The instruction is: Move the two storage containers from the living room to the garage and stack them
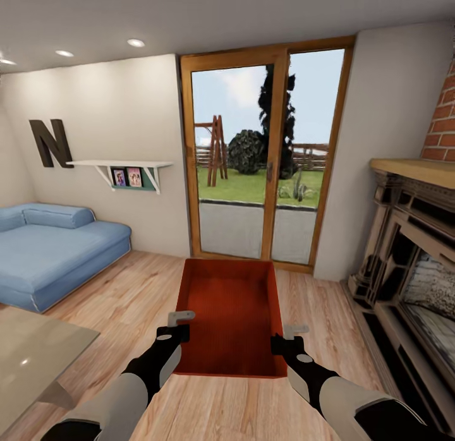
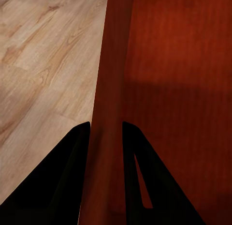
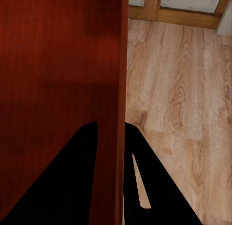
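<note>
Straddling container (image 1: 230, 314) walls, both grippers

Home living rm: blue sofa (image 1: 57, 251), brick fireplace (image 1: 411, 264), wood-framed glass doors (image 1: 265, 150), plank floor (image 1: 126, 289).

Bare plank floor (image 1: 126, 289) is lying open around the storage container (image 1: 230, 314). The sofa (image 1: 50, 251) is blocking the left, the fireplace (image 1: 411, 251) the right, glass doors (image 1: 262, 157) standing closed ahead.

A blue sofa (image 1: 57, 251) sits left, glass doors (image 1: 262, 157) stand ahead, a brick fireplace (image 1: 411, 251) stands right.
</note>
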Robot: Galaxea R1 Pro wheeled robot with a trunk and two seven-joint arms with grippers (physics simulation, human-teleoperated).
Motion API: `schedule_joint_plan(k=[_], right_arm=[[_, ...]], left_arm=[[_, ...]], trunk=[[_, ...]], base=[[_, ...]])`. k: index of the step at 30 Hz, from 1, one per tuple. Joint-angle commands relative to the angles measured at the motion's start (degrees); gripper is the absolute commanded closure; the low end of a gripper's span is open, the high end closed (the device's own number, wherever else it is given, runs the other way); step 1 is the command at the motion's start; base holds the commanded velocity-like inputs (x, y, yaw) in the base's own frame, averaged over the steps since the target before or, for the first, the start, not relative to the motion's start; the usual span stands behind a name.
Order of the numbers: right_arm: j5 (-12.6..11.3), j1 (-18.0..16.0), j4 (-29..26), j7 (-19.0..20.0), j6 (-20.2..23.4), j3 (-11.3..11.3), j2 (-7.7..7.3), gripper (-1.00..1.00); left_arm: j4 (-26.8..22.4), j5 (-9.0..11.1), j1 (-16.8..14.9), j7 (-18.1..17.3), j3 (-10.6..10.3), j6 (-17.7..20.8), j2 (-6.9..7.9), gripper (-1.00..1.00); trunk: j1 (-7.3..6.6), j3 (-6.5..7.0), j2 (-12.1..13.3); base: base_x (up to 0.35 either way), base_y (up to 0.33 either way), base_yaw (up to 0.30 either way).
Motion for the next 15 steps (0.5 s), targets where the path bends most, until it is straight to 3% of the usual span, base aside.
schedule_joint_plan(k=[1, 15], right_arm=[[-0.2, 0.0, -0.2, -0.4, -0.7, -2.3, -0.38, 1.00], [-0.2, 0.0, -0.2, -0.4, -0.7, -2.3, -0.38, 1.00]], left_arm=[[0.0, 0.6, 0.0, 0.6, 2.0, 0.4, 0.47, 1.00], [0.0, 0.6, 0.0, 0.6, 2.0, 0.4, 0.47, 1.00]], trunk=[[0.01, 0.02, -0.1], [0.01, 1.27, -0.1]], base=[[0.000, 0.000, 0.000], [0.000, 0.000, 0.000]])
